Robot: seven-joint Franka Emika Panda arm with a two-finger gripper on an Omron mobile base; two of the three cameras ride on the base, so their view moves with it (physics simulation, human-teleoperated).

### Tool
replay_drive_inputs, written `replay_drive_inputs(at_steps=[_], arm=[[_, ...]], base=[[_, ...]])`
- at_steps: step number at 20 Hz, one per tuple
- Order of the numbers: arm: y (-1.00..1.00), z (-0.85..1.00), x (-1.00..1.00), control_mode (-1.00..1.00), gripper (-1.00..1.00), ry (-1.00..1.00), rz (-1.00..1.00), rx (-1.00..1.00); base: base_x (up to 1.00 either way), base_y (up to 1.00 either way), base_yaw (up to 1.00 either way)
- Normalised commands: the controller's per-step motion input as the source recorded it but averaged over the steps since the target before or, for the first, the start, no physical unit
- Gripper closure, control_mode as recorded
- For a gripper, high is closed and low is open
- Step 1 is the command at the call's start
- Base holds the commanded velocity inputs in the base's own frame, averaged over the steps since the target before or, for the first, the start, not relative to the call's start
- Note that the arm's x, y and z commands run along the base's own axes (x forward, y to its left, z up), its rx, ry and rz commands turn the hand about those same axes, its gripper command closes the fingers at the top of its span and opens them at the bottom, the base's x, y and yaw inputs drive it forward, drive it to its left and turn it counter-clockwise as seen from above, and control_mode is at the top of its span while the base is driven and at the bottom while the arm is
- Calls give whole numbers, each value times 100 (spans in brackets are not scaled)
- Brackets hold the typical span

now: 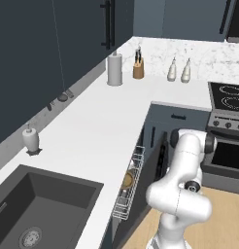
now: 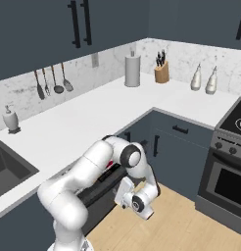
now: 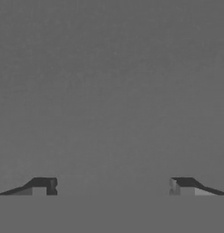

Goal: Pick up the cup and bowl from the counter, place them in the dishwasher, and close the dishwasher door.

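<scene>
The gripper (image 3: pixel 113 186) stood spread wide and empty, facing the dishwasher door (image 3: pixel 112 91) close ahead; the bowl (image 1: pixel 127 180) sat in the rack (image 1: pixel 127 197) behind that door.

bench (image 1: pixel 97 121): plain white, smooth
dishwasher door (image 2: pixel 100 188): flat dark grey panel, matt
rack (image 1: pixel 128 187): thin silver wire, metal
bowl (image 1: pixel 127 180): tan-brown, wooden look
sink (image 1: pixel 48 199): dark grey, matt (metal drain ring)
knife block (image 2: pixel 161 73): light wood
floor (image 2: pixel 191 225): pale wood planks
oven (image 2: pixel 225 184): brushed steel, glossy dark glass window
claw (image 3: pixel 112 186): dark matt tips, set wide, facing a plain grey grainy surface
</scene>
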Motion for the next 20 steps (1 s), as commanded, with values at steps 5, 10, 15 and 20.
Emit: replay_drive_inputs(at_steps=[5,10,15,20], arm=[[100,20,15,-100,-100,0,-8,-9],[100,21,24,-100,-100,1,-10,-12],[100,14,32,-100,-100,2,-10,-13],[100,5,35,-100,-100,3,-8,-13]], base=[[0,0,0],[0,0,0],[0,0,0],[0,0,0]])
